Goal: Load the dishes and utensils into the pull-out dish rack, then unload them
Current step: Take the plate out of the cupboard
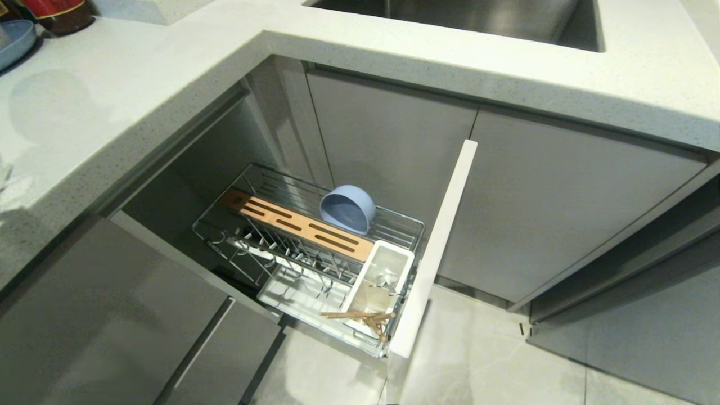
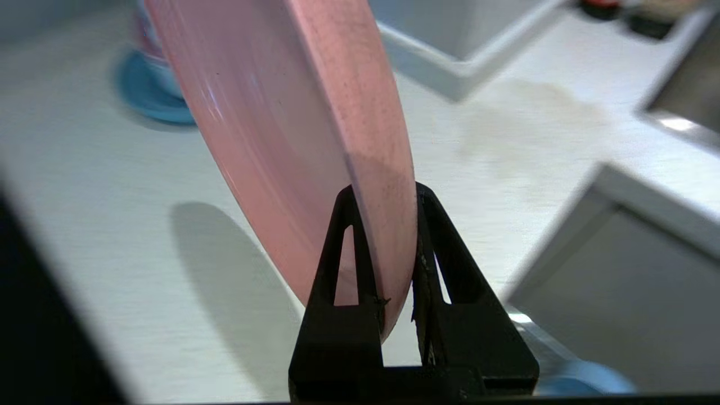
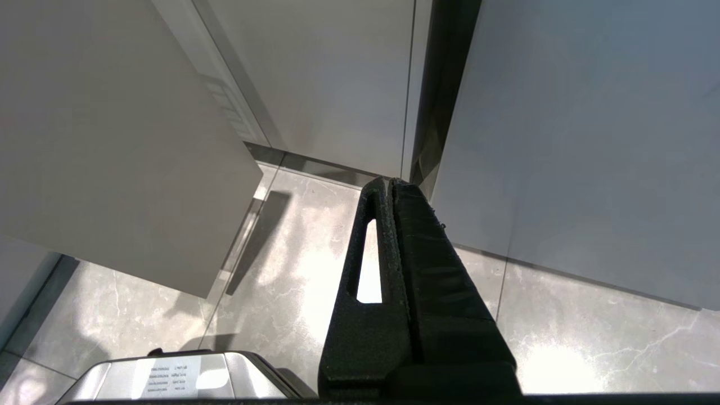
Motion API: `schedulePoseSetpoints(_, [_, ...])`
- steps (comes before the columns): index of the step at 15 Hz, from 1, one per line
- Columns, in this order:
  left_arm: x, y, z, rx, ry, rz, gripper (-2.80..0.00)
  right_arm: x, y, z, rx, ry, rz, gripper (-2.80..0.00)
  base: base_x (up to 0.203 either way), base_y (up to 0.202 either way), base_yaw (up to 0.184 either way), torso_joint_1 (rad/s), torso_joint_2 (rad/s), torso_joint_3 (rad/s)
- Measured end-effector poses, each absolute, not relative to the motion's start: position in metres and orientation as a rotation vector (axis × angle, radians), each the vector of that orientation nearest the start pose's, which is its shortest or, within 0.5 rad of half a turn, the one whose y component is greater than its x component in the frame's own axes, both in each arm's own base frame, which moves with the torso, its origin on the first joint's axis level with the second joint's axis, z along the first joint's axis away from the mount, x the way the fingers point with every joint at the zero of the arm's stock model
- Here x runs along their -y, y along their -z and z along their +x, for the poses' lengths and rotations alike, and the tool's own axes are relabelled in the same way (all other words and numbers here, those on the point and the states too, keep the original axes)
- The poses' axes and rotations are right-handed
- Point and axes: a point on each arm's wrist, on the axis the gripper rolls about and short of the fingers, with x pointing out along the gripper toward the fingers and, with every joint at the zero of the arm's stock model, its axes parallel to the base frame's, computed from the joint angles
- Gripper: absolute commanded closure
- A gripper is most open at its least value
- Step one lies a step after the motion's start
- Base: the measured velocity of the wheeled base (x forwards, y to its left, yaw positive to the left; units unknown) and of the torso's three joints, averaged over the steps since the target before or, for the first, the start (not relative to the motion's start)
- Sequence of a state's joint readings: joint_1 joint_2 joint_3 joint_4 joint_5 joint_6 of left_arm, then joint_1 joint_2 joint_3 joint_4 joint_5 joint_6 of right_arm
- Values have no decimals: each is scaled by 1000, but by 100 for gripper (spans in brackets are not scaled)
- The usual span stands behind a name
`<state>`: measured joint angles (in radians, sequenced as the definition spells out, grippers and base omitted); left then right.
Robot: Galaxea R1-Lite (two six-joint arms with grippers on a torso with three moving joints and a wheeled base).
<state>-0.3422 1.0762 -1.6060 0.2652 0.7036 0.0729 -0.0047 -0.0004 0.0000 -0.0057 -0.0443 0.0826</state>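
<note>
Neither arm is seen in the head view, so the left gripper (image 2: 388,194) is shown only by its own wrist camera. The pink plate (image 2: 292,124) is cut off at the top of that view, and its full outline cannot be made out. Behind it a blue object (image 2: 149,95) on the worktop (image 2: 112,225) is largely hidden and blurred, and cannot be identified. The plate is held on edge above the worktop, its rim clamped between the two black jaws, which are closed tightly on it.

The right gripper (image 3: 388,183) is seen pointing down at the floor (image 3: 292,270) beside the cabinet fronts, its jaws pressed together with nothing between them.

The pull-out dish rack (image 1: 315,247) is drawn out below the worktop. The periwinkle-blue bowl (image 1: 347,209) is set tilted on its side on the wire shelf behind the wooden strip (image 1: 298,225). The chopsticks (image 1: 360,318) are laid across the near end of the white utensil box (image 1: 378,281). The spoon inside that box is hard to make out.
</note>
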Motion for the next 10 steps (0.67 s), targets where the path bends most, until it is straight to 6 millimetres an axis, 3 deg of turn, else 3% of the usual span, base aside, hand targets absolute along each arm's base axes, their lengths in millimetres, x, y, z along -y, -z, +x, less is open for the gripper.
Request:
schedulePoseSetpoints(3, [-1,-448,55,120,-459,67,0,1,-76,-23,8,49,83,0,0,0,0,0,0,0])
schedulePoseSetpoints(10, [-2,-420,73,-363,-516,296,0,1,-76,-23,8,49,83,0,0,0,0,0,0,0])
